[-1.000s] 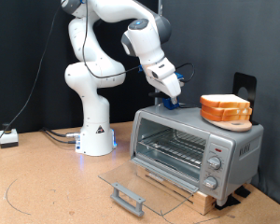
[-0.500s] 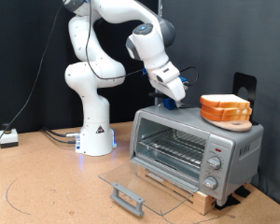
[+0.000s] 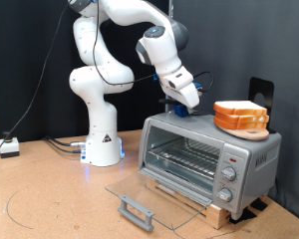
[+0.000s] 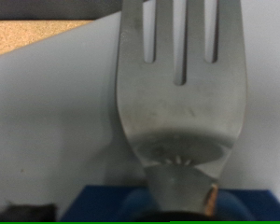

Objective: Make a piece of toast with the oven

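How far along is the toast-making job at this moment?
Done: the oven door lies open, rack bare. In hand: the end effector over the oven top holds a fork. Left: the bread slice sits on its pale plate on the oven.

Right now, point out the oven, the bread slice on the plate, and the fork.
oven (image 3: 251, 149): exterior view, bare silver top.
bread slice (image 3: 239, 108): exterior view, pale top face, on the pale plate (image 3: 251, 128).
fork (image 4: 182, 89): wrist view, metal below the tines.

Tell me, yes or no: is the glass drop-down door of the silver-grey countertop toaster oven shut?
No: the oven's glass door lies folded down flat in front of it, leaving the wire rack inside exposed.
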Robot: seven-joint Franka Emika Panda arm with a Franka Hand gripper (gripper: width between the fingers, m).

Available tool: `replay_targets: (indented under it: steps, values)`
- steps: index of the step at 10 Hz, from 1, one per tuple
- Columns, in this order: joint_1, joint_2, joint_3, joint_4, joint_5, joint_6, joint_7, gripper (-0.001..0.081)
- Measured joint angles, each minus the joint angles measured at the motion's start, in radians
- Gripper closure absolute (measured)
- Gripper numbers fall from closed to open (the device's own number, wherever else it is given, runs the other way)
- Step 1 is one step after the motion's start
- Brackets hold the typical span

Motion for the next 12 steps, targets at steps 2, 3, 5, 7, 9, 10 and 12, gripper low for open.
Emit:
replay_targets:
  steps: [2,3,5,7,9,10,12]
  values:
    - [0.0,0.0,0.004,0.0,0.002,0.003,0.0,0.0334]
    - [0.0,0.0,0.004,0.0,0.002,0.004,0.0,0.0334]
    - [-0.001,0.0,0.004,0.0,0.002,0.006,0.0,0.0334]
    - [-0.001,0.0,0.005,0.0,0.002,0.015,0.0,0.0334]
    - [-0.002,0.0,0.006,0.0,-0.001,0.025,-0.011,0.0334]
    - [-0.002,0.0,0.007,0.0,-0.004,0.027,-0.016,0.0203]
    - [-0.003,0.0,0.007,0.0,-0.024,0.027,-0.016,0.0076]
